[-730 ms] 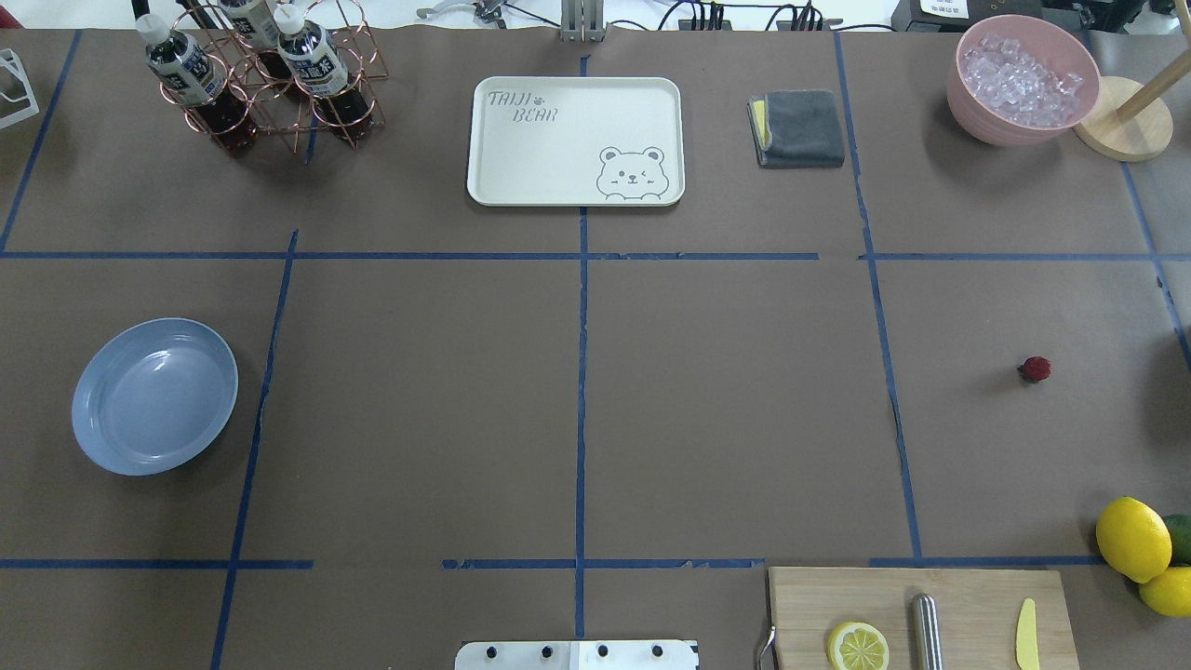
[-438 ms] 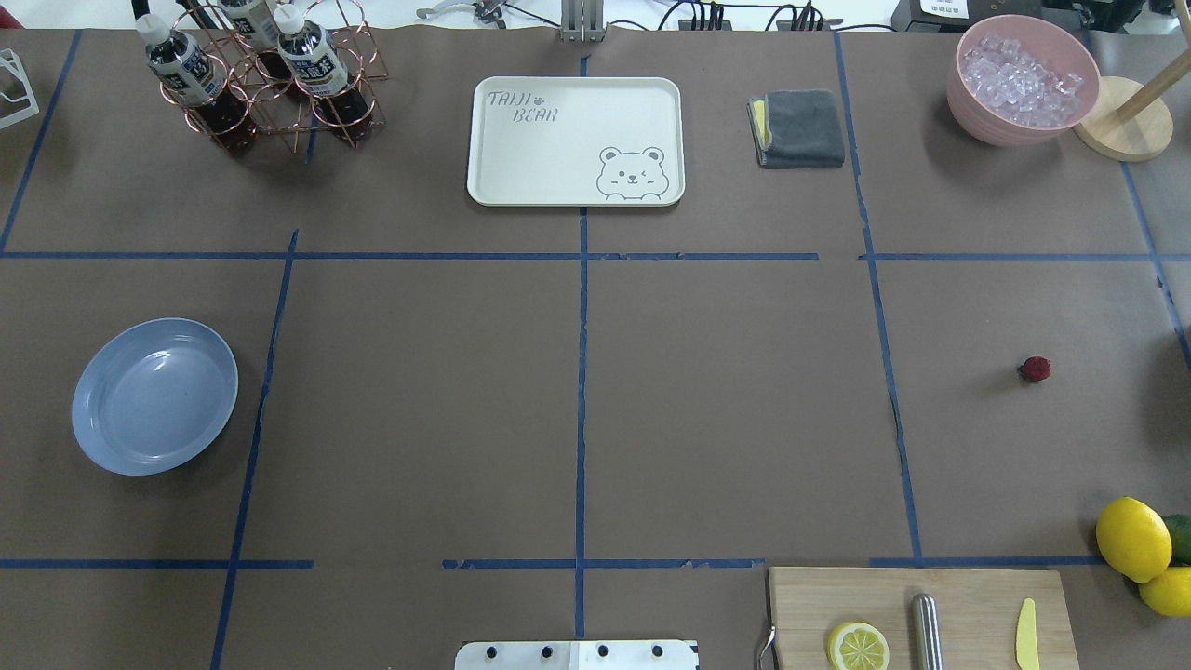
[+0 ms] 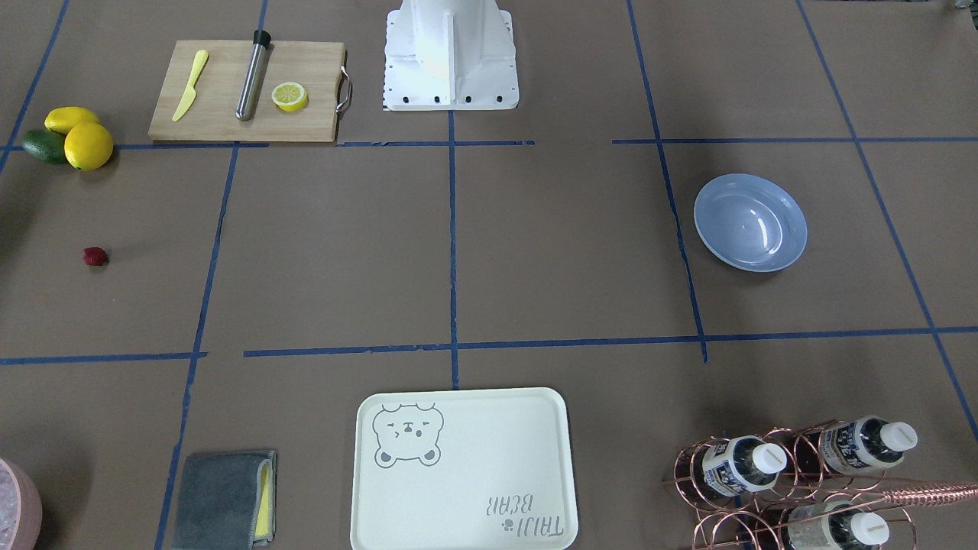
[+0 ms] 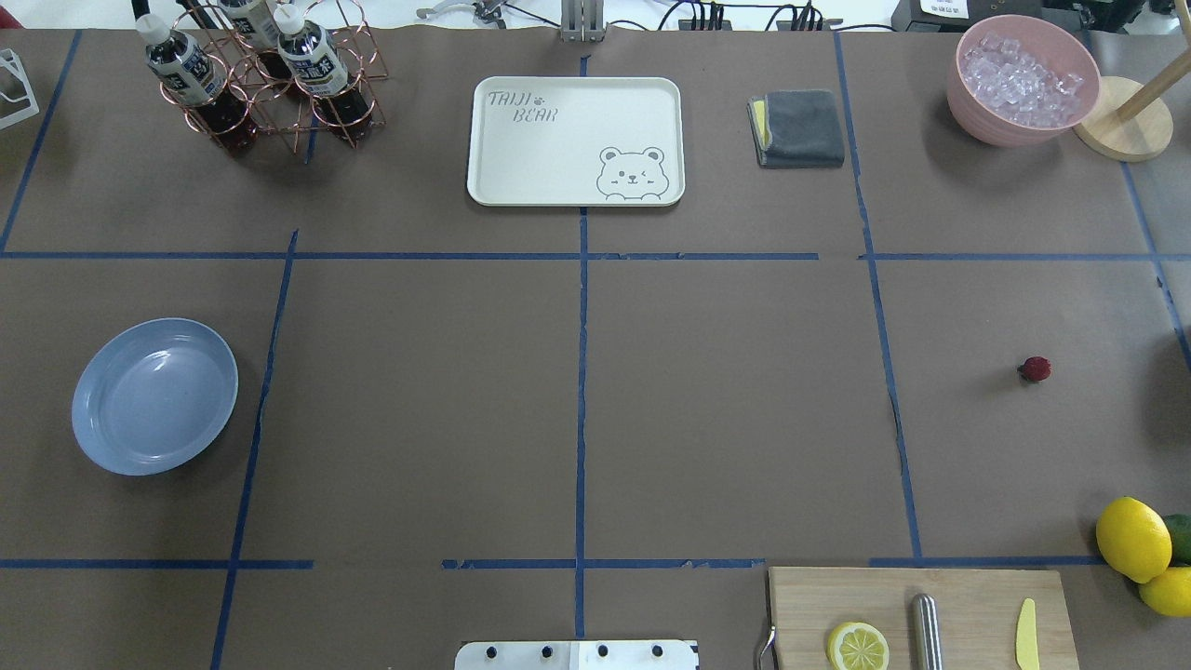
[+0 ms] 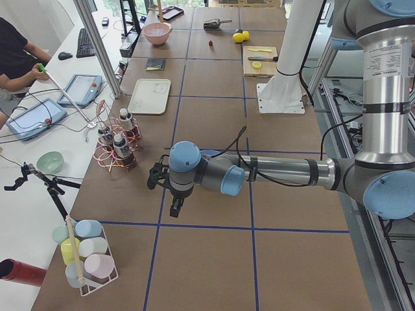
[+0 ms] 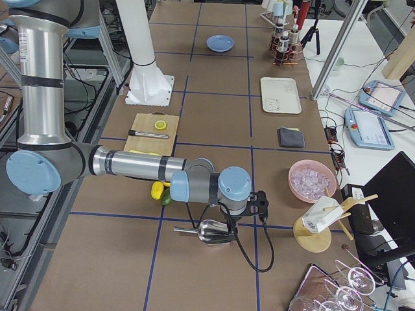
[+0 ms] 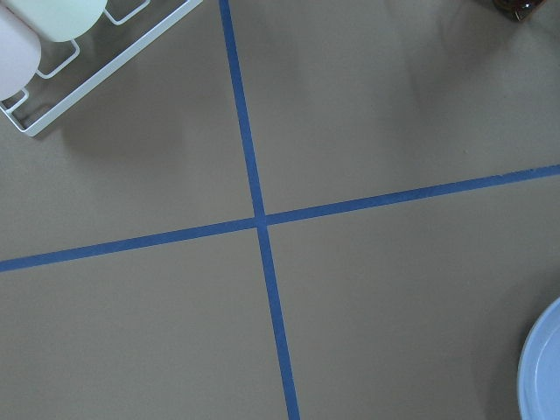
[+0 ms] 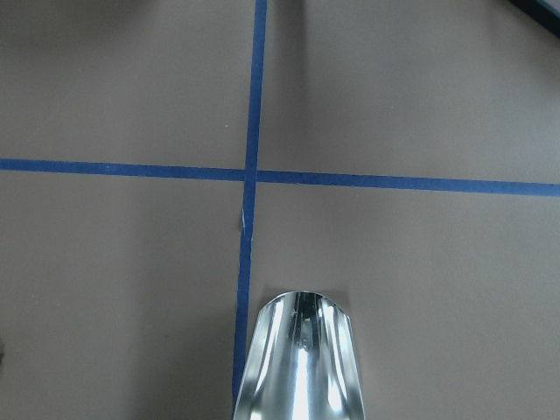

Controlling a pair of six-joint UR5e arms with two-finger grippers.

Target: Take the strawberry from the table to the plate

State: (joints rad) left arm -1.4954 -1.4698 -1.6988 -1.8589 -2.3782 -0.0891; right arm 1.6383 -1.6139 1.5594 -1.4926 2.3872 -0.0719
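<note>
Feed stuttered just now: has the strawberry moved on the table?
No. The strawberry lies in the same spot, right of the blue tape line, overhead view.

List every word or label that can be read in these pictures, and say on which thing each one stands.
"TAIJI BEAR": printed on the cream tray, which also carries a bear drawing.
Bottle labels in the wire rack: too small to read.

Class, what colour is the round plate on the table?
Light blue and glossy. The plate shows best in the overhead exterior view.
</note>
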